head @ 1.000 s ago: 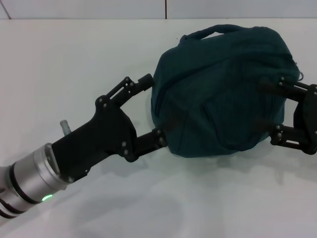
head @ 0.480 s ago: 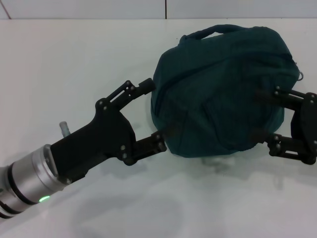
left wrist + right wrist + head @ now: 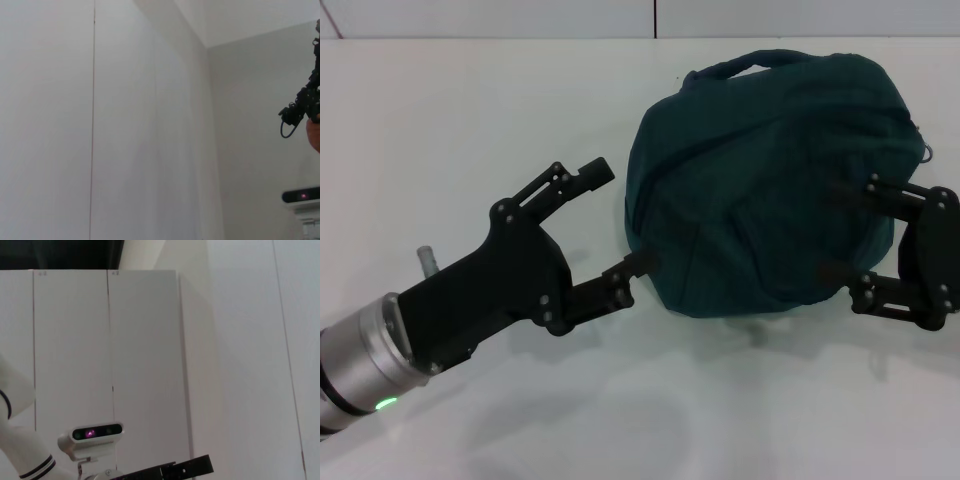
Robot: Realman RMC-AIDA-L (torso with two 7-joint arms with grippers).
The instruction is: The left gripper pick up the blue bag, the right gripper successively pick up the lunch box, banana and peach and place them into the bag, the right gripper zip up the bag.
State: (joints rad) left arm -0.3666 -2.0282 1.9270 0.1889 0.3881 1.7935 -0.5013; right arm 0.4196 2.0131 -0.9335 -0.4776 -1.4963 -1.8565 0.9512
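The blue bag (image 3: 760, 170) lies bulging on the white table (image 3: 470, 120) at the centre right of the head view, with one rolled handle (image 3: 740, 66) at its far edge. My left gripper (image 3: 620, 217) stands open just left of the bag; its lower fingertip (image 3: 640, 262) is at the bag's edge and its upper one is apart from it. My right gripper (image 3: 834, 230) is open at the bag's right side, both fingertips over the fabric. The lunch box, banana and peach are out of view.
A small metal ring pull (image 3: 926, 151) pokes out at the bag's right edge. The wrist views show white wall panels, a camera unit (image 3: 95, 434) on a white stand and a dark cabled part (image 3: 302, 107) at one edge.
My left gripper has drawn back to the left, away from the bag, its fingers staying spread. The right gripper has slid slightly left and down along the bag's right side.
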